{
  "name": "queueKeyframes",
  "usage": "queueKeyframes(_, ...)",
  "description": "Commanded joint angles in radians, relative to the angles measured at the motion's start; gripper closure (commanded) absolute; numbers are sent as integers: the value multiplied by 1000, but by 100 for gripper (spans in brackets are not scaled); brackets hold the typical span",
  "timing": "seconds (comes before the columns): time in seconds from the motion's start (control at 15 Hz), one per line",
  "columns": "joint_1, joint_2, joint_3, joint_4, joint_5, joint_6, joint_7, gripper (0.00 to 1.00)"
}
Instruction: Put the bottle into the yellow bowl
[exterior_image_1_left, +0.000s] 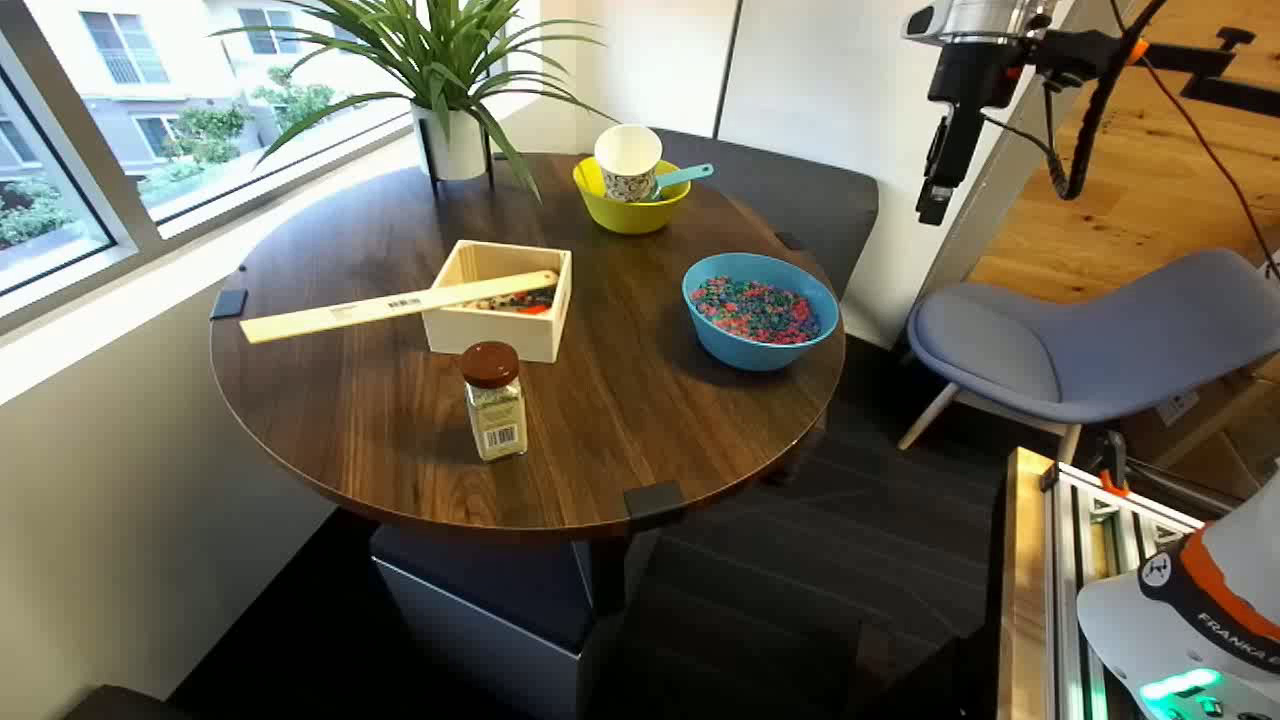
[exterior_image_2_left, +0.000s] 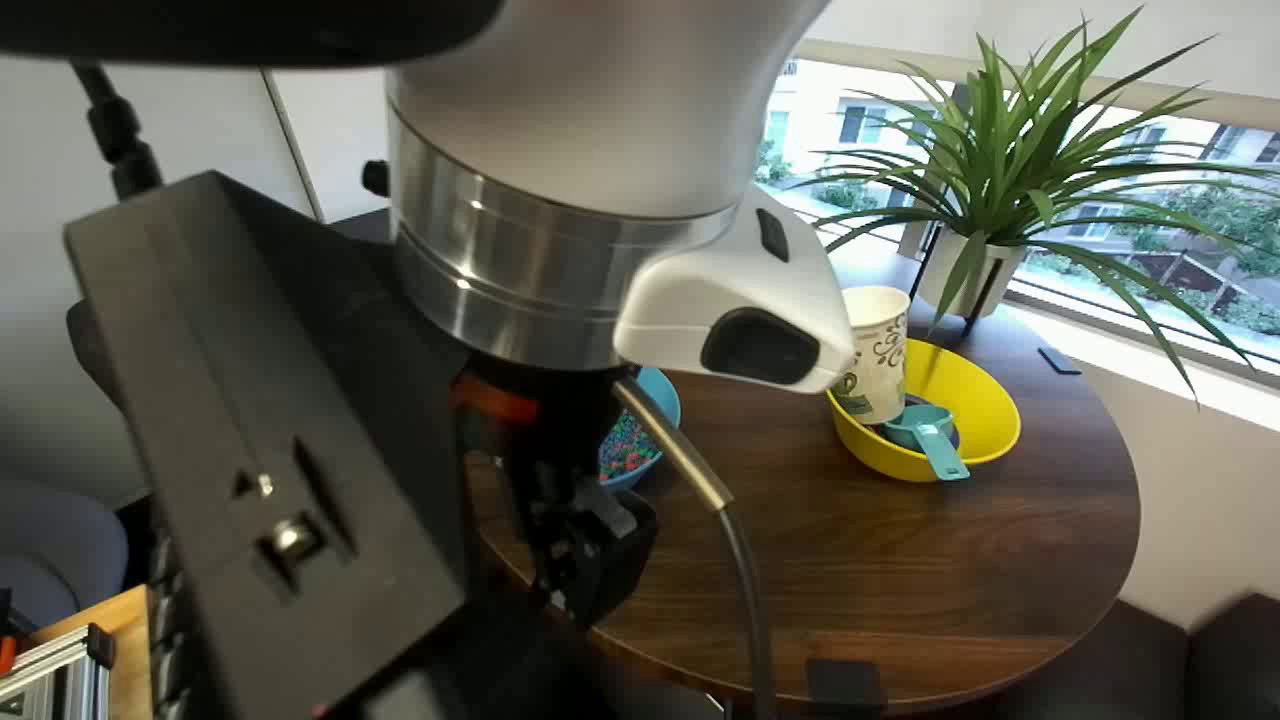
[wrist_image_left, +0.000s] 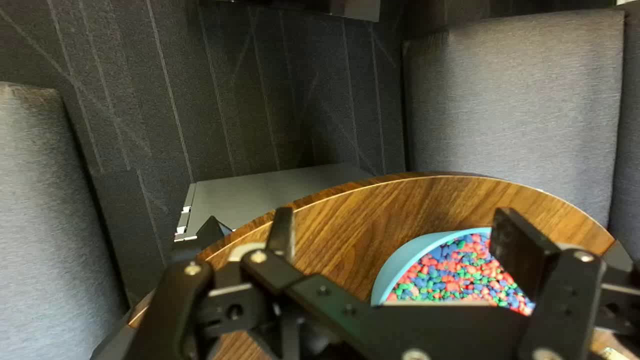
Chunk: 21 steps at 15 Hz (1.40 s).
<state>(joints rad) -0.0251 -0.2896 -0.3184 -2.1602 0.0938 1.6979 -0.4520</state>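
Note:
The bottle (exterior_image_1_left: 497, 415), a small jar with a dark red cap and pale label, stands upright near the round table's front edge in an exterior view. It does not show in the wrist view. The yellow bowl (exterior_image_1_left: 632, 218) sits at the back of the table. It also shows in an exterior view (exterior_image_2_left: 885, 455), holding a patterned paper cup (exterior_image_2_left: 880, 350) and a teal scoop (exterior_image_2_left: 935, 445). My gripper (exterior_image_1_left: 935, 205) hangs in the air beyond the table's edge, well away from the bottle. In the wrist view the gripper (wrist_image_left: 394, 225) is open with nothing between its fingers.
A larger blue bowl (exterior_image_1_left: 750, 352) with multicoloured pieces stands at the table's right; it shows below the fingers in the wrist view (wrist_image_left: 395, 265). A wooden box (exterior_image_1_left: 490, 338) with a long wooden stick (exterior_image_1_left: 370, 310) across it stands behind the bottle. A potted plant (exterior_image_1_left: 455, 145) is at the back.

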Motion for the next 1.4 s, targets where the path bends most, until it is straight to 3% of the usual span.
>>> queueKeyframes(0.0,-35,4,31,2,8,-3,-8,0)
queueKeyframes(0.33,-29,28,39,21,37,8,-8,0)
queueKeyframes(0.6,-21,53,69,56,136,87,22,0)
queueKeyframes(0.73,-13,85,100,106,131,120,26,0)
queueKeyframes(1.07,-1,268,194,389,27,69,101,0)
queueKeyframes(1.33,30,442,276,621,8,-43,36,0)
